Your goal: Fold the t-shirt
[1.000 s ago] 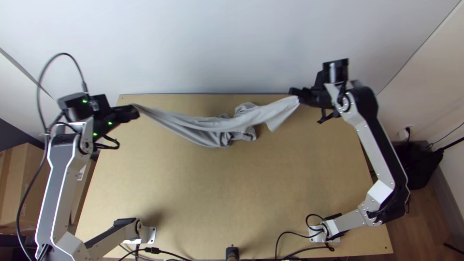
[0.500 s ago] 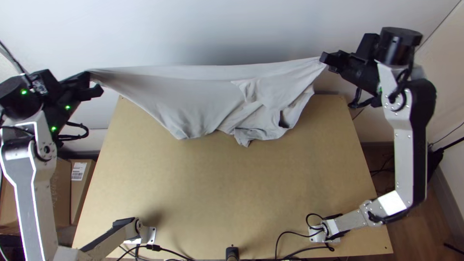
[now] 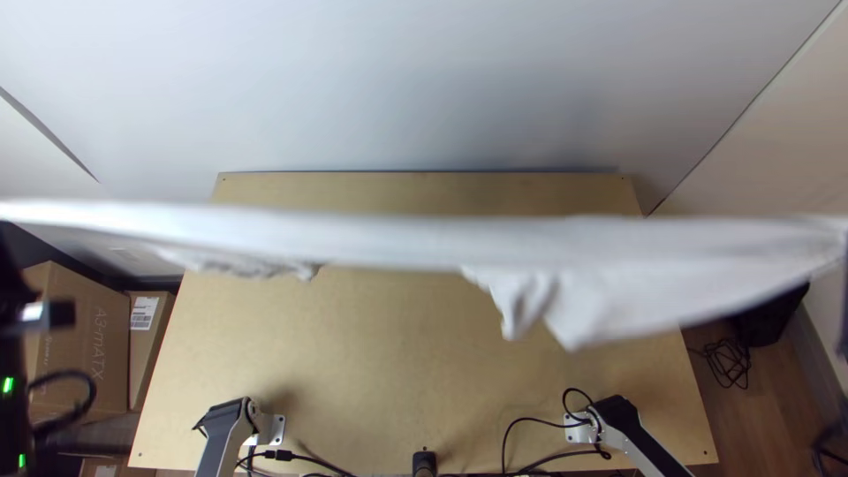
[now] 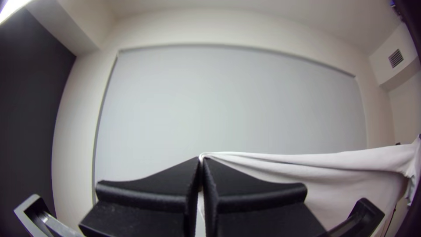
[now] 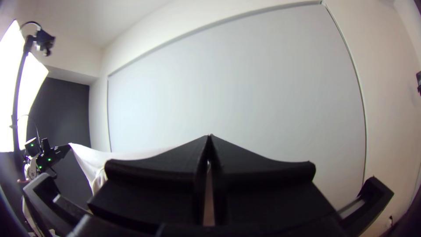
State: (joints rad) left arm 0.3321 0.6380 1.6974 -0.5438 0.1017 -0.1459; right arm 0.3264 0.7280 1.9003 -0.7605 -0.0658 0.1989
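Lifts the t-shirt (image 3: 442, 243) higher above the worktop (image 3: 397, 353), stretched between left gripper (image 4: 200, 159) and right gripper (image 5: 209, 137), fingers of both clamped on it; best to pull evenly, shake out bunched lower folds, then lower slowly to lie flat

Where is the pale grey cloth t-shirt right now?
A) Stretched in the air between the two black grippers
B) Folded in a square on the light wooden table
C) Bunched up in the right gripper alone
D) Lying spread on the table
A: the t-shirt spans the air above the table, pulled between the left gripper and right gripper.
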